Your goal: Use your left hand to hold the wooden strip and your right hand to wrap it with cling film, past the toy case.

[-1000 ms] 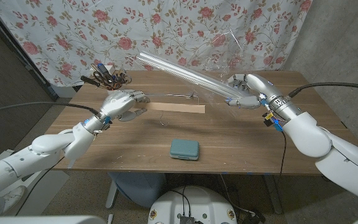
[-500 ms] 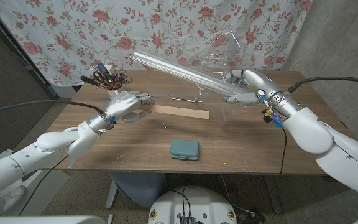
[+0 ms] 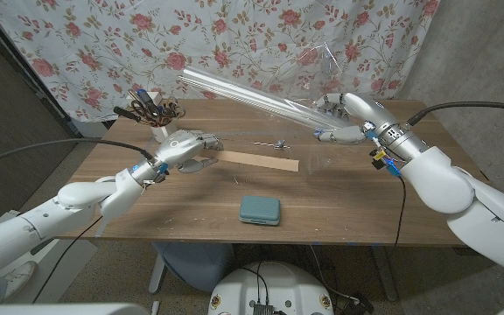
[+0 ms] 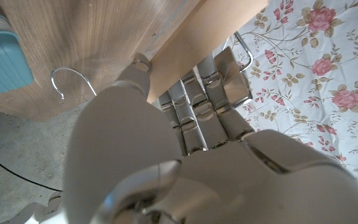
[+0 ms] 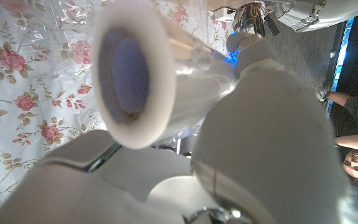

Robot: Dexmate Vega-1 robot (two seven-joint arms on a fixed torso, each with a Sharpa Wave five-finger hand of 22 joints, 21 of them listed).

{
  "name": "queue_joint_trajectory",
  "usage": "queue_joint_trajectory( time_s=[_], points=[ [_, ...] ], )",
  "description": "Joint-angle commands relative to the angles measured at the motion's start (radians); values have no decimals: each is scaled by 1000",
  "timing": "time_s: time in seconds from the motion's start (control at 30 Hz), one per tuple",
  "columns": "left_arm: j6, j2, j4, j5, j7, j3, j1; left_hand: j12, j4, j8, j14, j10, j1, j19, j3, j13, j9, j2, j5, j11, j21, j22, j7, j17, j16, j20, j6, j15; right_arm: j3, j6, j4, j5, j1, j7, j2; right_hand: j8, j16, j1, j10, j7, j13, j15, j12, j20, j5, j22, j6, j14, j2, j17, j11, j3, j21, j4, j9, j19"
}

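Backdrop: floral cloth curtain (image 3: 234,44), pink roses on white, hanging behind wood-grain counter (image 3: 339,197).
Holder: pale cup (image 3: 162,132) at counter's back left, dark-handled tools standing in it.
Left hand (image 3: 186,149): fingers (image 4: 219,84) closed around one end of wooden strip (image 3: 261,161); strip flat, pale, straight-edged, at mid-counter.
Toy case (image 3: 260,210): teal, rounded rectangle, closed, near front edge, apart from strip.
Right hand (image 3: 344,118): fingers grip cling film roll (image 3: 243,94), a long glossy tube raised over counter; clear film crinkled above.
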Motion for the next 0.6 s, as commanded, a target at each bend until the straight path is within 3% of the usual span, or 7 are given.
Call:
queue_joint_trajectory(
  time_s=[0.03, 0.33, 0.6],
  points=[
    [-41, -38, 47, -4, -33, 37, -52, 26, 0, 93, 107, 50, 14, -5, 70, 0, 2, 27, 5, -49, 5, 3, -64, 4, 4, 0, 68, -110, 12, 6, -18, -2, -10, 17, 19, 3, 332, 153, 257, -4, 30, -236, 401, -81, -6, 1, 3, 208, 176, 2, -247, 110, 8, -14, 5, 21],
    [-31, -68, 75, -79, -68, 32, -60, 28, -1, 95, 108, 50, 14, -6, 72, 1, 1, 26, 5, -51, 7, 3, -66, 3, 5, 0, 67, -110, -14, 11, -26, -8, -17, 44, 10, 6, 333, 153, 257, -5, 30, -236, 401, -81, -9, 0, 4, 208, 177, 2, -247, 110, 8, -14, 7, 21],
    [-43, -87, 86, -66, -98, 49, -90, 28, -1, 98, 108, 50, 14, -7, 74, 1, 0, 25, 5, -50, 9, 3, -65, 3, 5, 0, 67, -110, -27, 38, -31, -1, -23, 57, 4, 9, 335, 152, 256, -10, 30, -236, 401, -81, -12, -2, 6, 207, 178, 2, -247, 110, 8, -15, 10, 21]
  ],
)
